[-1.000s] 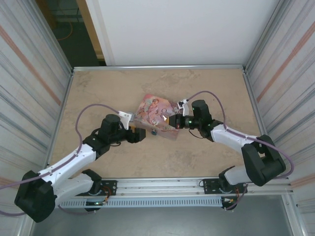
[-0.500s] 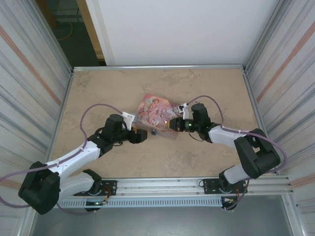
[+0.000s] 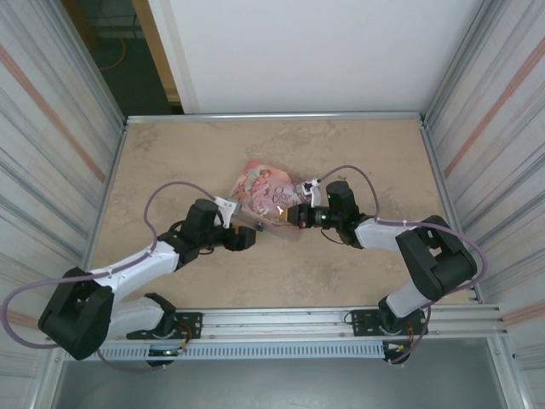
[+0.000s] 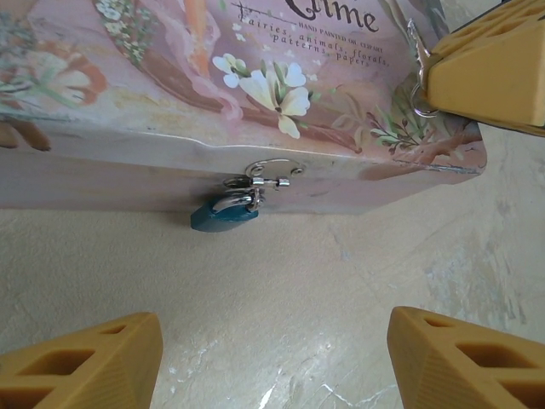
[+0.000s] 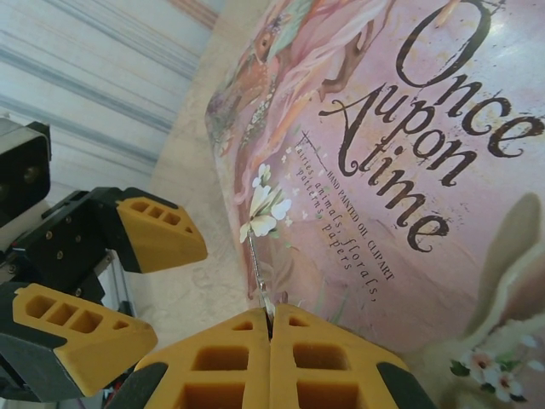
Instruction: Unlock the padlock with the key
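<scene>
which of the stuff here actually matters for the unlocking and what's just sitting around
For the job:
- padlock, hanging on the front of the pink tin
- key, pinched in the shut right gripper
- left gripper, open, facing the padlock

Just there:
- pink tin, which only carries the padlock
- table

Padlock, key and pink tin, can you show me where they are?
padlock [image 4: 223,219], left wrist view, on its blue body.
key [image 5: 258,277], right wrist view, on its thin blade.
pink tin [image 5: 383,128], right wrist view, on its lid.
</scene>
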Available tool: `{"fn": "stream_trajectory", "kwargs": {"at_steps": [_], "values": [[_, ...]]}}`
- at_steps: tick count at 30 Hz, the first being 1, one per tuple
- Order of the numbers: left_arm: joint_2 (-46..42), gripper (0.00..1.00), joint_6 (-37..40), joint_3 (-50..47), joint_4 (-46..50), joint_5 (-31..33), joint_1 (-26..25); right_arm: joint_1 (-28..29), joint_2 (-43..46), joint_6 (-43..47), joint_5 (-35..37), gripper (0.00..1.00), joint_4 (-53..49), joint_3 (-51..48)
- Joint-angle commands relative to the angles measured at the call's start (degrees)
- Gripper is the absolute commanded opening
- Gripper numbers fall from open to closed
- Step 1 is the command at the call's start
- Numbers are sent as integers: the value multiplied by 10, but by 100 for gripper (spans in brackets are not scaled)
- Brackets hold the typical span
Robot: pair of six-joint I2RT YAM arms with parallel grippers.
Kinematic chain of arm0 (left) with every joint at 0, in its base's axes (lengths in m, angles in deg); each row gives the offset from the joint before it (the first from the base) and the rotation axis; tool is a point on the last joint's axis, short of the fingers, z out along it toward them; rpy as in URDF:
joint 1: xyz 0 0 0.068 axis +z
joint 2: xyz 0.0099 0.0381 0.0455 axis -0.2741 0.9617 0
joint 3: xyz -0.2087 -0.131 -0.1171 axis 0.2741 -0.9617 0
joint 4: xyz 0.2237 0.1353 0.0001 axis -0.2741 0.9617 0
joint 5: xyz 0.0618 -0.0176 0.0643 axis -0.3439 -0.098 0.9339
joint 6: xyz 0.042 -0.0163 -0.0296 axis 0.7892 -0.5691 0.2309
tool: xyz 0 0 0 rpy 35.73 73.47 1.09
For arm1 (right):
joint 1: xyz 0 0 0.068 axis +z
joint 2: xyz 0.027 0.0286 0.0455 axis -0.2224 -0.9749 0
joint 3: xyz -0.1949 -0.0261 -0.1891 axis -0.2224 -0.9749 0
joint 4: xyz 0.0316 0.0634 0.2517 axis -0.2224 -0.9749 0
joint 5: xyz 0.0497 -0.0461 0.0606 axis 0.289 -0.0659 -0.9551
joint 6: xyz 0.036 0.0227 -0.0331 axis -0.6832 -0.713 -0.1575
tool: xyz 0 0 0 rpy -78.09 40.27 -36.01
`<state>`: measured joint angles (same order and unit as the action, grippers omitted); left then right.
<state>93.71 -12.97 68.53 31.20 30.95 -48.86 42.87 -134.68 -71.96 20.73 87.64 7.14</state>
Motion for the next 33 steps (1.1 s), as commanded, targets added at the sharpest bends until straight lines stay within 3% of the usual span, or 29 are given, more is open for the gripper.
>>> {"fn": "stream_trajectory", "kwargs": {"at_steps": [1, 21, 33], "values": [[9, 70, 19, -2, -17, 9, 3, 13, -26, -14, 17, 0, -34, -9], [133, 74, 60, -5, -164, 8, 5, 19, -29, 17, 42, 0, -91, 5], [213, 69, 74, 17, -214, -2, 5, 20, -34, 25, 40, 0, -99, 7]]}}
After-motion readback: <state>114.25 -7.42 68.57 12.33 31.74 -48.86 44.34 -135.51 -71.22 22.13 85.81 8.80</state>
